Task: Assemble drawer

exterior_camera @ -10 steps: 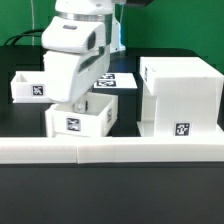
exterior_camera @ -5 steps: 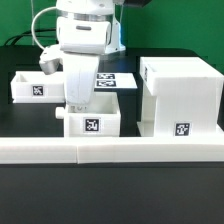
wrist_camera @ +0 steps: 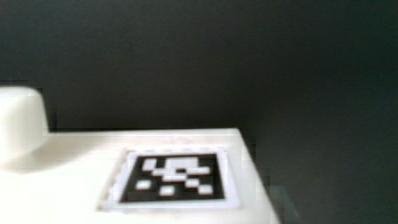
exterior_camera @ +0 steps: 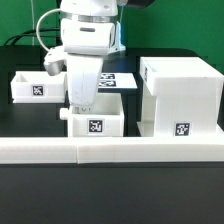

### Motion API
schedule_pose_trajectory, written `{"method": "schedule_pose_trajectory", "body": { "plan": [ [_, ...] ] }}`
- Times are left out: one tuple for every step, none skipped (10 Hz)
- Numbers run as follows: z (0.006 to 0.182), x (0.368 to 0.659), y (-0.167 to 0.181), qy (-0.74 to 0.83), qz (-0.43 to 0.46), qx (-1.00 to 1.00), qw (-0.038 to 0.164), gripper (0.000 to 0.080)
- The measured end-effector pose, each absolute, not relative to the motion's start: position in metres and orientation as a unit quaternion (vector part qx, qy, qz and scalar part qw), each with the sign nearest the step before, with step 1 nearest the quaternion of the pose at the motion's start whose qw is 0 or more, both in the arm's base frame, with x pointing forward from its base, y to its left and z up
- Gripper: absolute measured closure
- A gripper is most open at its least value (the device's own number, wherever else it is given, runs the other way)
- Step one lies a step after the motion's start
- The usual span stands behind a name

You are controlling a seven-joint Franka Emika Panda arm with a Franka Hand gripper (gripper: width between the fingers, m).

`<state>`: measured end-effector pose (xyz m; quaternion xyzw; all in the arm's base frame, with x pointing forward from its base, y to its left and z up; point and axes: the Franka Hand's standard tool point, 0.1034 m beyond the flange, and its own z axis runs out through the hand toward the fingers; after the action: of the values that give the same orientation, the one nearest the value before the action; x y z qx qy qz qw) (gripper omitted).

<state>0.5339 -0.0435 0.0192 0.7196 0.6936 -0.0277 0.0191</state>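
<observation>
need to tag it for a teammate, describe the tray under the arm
Find the large boxy housing on the exterior view's right. Next to it, toward that view's left, sits a small tray under the arm; the other tray lies farther left.

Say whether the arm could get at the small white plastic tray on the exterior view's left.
Probably yes: that small white plastic tray stands apart, open from above, and nothing stands between it and the arm.

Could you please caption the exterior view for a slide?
Panda gripper at the front drawer tray, beside the large housing; second tray sits farther back.
</observation>
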Motion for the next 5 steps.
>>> {"method": "schedule_pose_trajectory", "body": {
  "plan": [
    [0.019, 0.534, -0.039, 0.696, -0.027, 0.717, 0.018, 0.0757],
    [0.02, 0.537, -0.033, 0.694, -0.027, 0.719, 0.015, 0.0757],
    [0.021, 0.543, -0.026, 0.693, -0.027, 0.72, 0.012, 0.0757],
    [0.019, 0.548, -0.023, 0.695, -0.025, 0.719, 0.013, 0.0757],
    [0.018, 0.55, -0.023, 0.695, -0.026, 0.718, 0.012, 0.0757]
  ]
}}
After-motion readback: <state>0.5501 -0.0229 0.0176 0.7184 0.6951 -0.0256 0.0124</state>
